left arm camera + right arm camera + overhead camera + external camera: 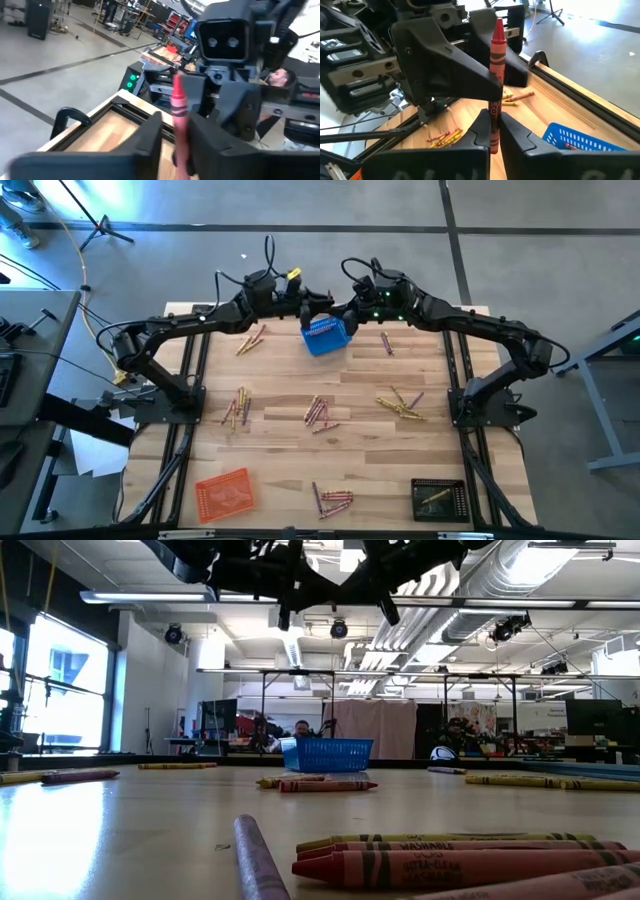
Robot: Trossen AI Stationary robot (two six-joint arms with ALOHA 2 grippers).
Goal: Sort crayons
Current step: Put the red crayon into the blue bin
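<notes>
Both arms meet high over the far middle of the bench (350,395), just above the blue basket (325,336). The right gripper (492,131) is pinched tight on a red crayon (495,75), holding it upright by its lower end. The left gripper (175,131) faces it with its fingers around the same crayon; they look to be touching it, though from here I can't say for certain that they have clamped.

The other crayons lie scattered on the wood: a few near the left arm's side at the far end (250,340), one beside the blue basket on the right (386,343), and clusters across the middle (318,412) and along the near edge (333,498). An orange basket (223,491) and a black basket (440,500) sit at the near corners.
</notes>
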